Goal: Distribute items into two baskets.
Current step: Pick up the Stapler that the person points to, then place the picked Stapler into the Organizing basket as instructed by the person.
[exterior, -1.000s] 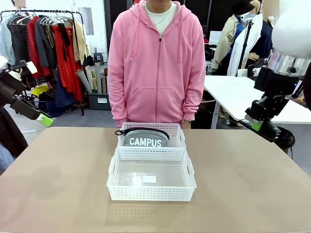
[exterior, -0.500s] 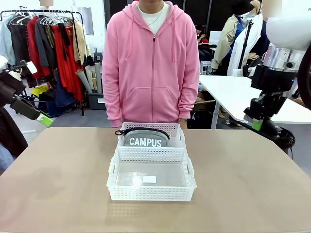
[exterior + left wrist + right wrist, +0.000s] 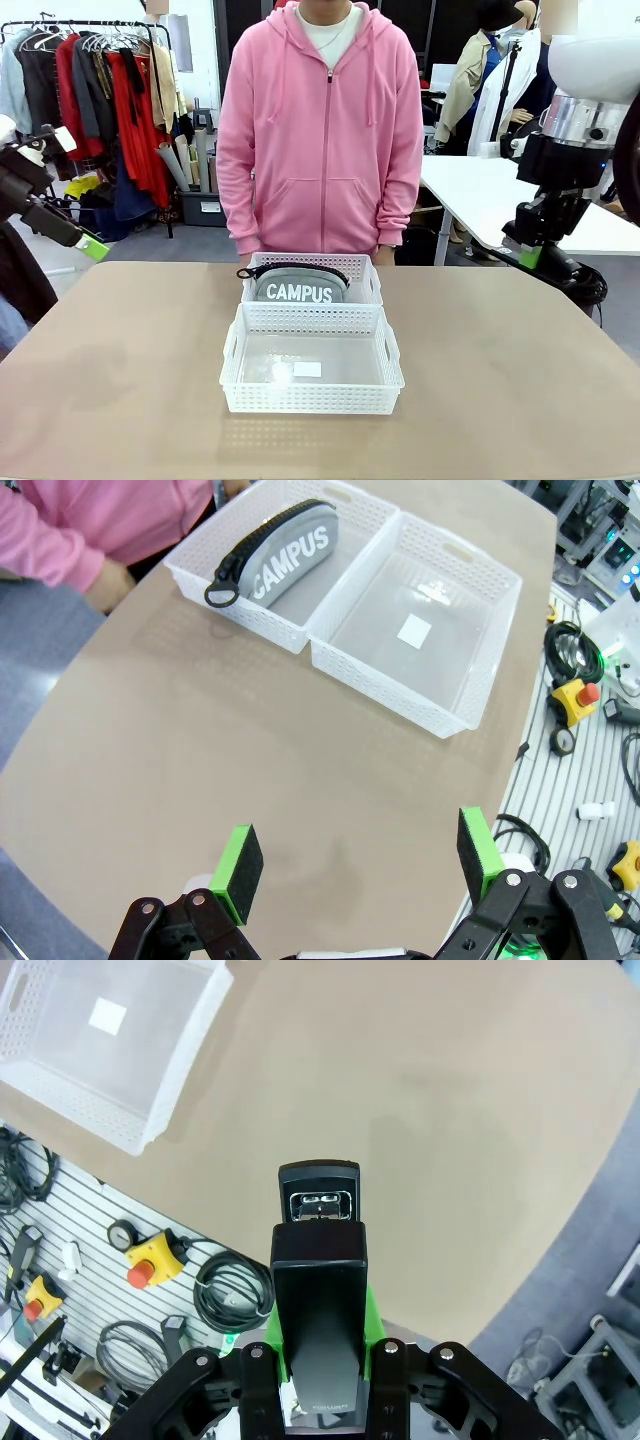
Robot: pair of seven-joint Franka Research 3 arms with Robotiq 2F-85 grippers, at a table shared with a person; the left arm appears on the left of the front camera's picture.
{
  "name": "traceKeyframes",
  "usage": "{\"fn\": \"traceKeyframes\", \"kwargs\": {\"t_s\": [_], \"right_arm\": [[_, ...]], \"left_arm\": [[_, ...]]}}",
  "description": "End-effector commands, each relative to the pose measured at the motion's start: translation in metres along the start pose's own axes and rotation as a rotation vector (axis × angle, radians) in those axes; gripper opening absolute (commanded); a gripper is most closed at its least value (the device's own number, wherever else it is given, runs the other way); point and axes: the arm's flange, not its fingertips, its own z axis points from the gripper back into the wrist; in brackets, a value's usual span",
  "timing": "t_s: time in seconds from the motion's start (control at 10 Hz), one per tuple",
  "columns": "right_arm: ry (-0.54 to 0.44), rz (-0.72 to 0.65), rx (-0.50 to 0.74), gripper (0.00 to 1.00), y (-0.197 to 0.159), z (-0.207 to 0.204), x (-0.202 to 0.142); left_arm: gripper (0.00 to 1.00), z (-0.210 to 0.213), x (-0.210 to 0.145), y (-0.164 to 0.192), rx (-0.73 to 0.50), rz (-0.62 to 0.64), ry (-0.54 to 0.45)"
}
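Observation:
The two white baskets stand end to end at the table's middle. The far basket (image 3: 366, 283) (image 3: 196, 577) holds the grey "CAMPUS" pouch (image 3: 300, 289) (image 3: 283, 559), standing upright with its black cord at one end. In the near basket (image 3: 312, 402) (image 3: 470, 685) (image 3: 160, 1100) there is only a small white label. My left gripper (image 3: 88, 246) (image 3: 357, 850) hangs open and empty over the table's left edge, well away from the baskets. My right gripper (image 3: 530, 256) (image 3: 320, 1335) is shut on the black stapler (image 3: 319, 1260), held high off the table's right side.
A person in a pink hoodie (image 3: 320, 130) stands at the far edge, right behind the far basket, a sleeve (image 3: 60, 540) near it. Bare tabletop (image 3: 500, 380) lies on both sides of the baskets. Cables and tools (image 3: 150, 1260) lie on a ribbed metal bench at the table's near edge.
My right arm shifted slightly a second ago and has held still since. The person swayed a little. Baskets, pouch and left arm have not moved.

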Motion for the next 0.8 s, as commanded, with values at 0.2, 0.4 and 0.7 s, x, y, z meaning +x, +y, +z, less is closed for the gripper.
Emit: {"fn": "traceKeyframes", "kwargs": {"t_s": [0.2, 0.4, 0.7], "right_arm": [[-0.016, -0.002, -0.005, 0.00, -0.0003, 0.0009, -0.0022], [-0.016, -0.002, -0.005, 0.00, -0.0003, 0.0009, -0.0022], [-0.016, -0.002, -0.005, 0.00, -0.0003, 0.0009, -0.0022]], "left_arm": [[1.00, 0.0013, -0.0010, -0.0012, -0.001, 0.012, 0.011], [1.00, 0.0013, -0.0010, -0.0012, -0.001, 0.012, 0.011], [1.00, 0.0013, -0.0010, -0.0012, -0.001, 0.012, 0.011]]}}
